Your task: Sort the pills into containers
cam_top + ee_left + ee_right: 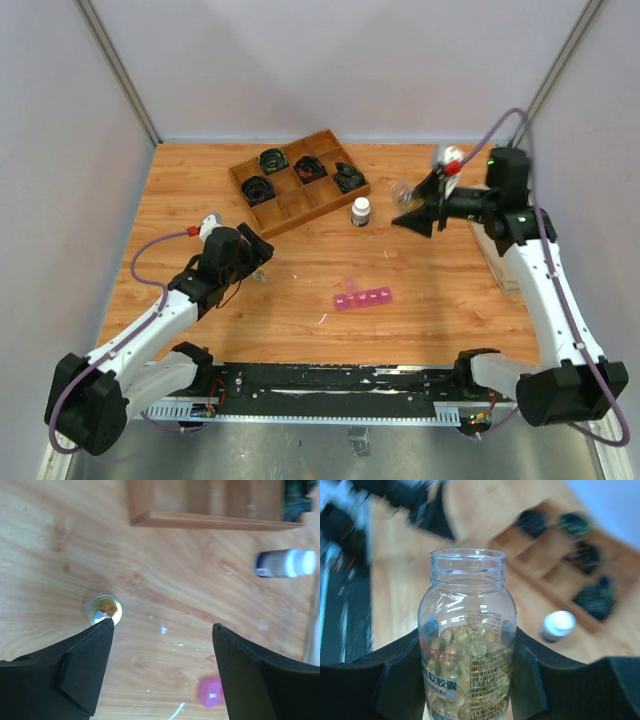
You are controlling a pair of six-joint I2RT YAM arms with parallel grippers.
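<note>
We see a wooden surface [420,270] with the two arms mounted at its near edge, the left arm [150,330] reaching in low and the right arm [545,280] raised over the right side. Toward the back sits a brown wooden divided tray [285,205] with black coiled items [272,159] in several of its compartments. The right fingers [395,675] are pinching a clear jar [467,605] by its body, one finger on each side. The jar's mouth is uncapped, and in the top view it is held to the right of the tray and, as far as we can tell, off the surface. The left fingers [75,665] are spread wide with nothing between them, hovering some way above the surface in front of the tray's left end. The containers [363,298], a pink strip of small compartments, lie near the middle of the surface between the two arms, well apart from the jar. We cannot tell whether anything is in them. A white-capped bottle [360,211] stands just beside the tray's near right corner, behind the pink strip. A small round clear cup with amber and bluish bits in it stands on the surface below the tip of one left finger, not touching it. The pills [465,650], yellowish translucent capsules, fill the lower part of the jar, all of them inside it.
</note>
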